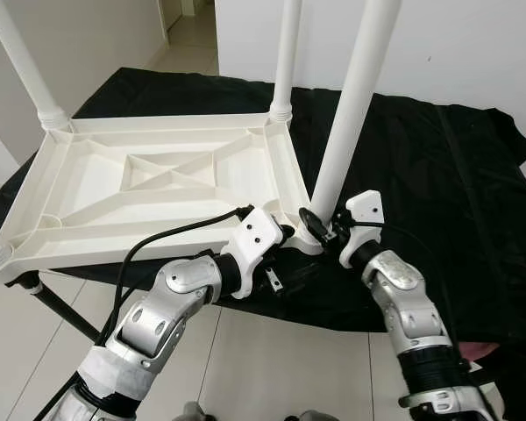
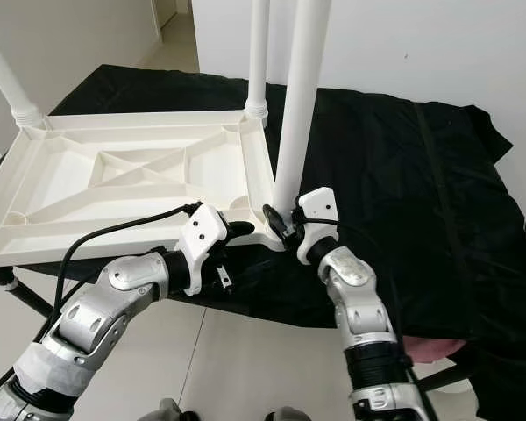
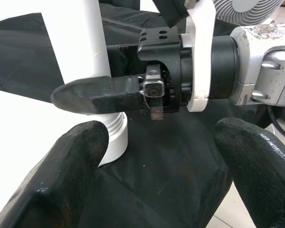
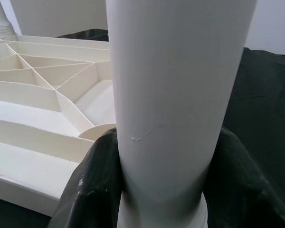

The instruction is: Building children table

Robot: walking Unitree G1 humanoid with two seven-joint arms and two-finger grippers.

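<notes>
Right pincer (image 1: pixel 314 225) is clenched round the foot of the near-right leg (image 1: pixel 351 114), just above the threaded collar where it enters the corner socket. Left pincer (image 1: pixel 285 233) is held released, fingers spread, just beside that same corner and touching nothing that can be made out.

Largest first: a surface draped in black cloth (image 1: pixel 438 158) carries the work. The white tabletop (image 1: pixel 149 189) is laid on it upside down, ribs up, with its near edge overhanging the surface. Three more legs (image 1: pixel 287 53) are stood in the other corners; the near-left one is seen as a collar only.

Step in hand is judged to be seating or screwing the fourth leg home. Whether it is fully seated cannot be told.

Risks:
- Leg appears slightly tilted; cross-threading or jamming could be caused if it is turned off-axis.
- Tabletop is unrestrained and overhanging; it could be slid on the cloth or tipped by side load from the grip.
- Smooth round leg could be slipped on if torque is applied by two narrow fingers.
</notes>
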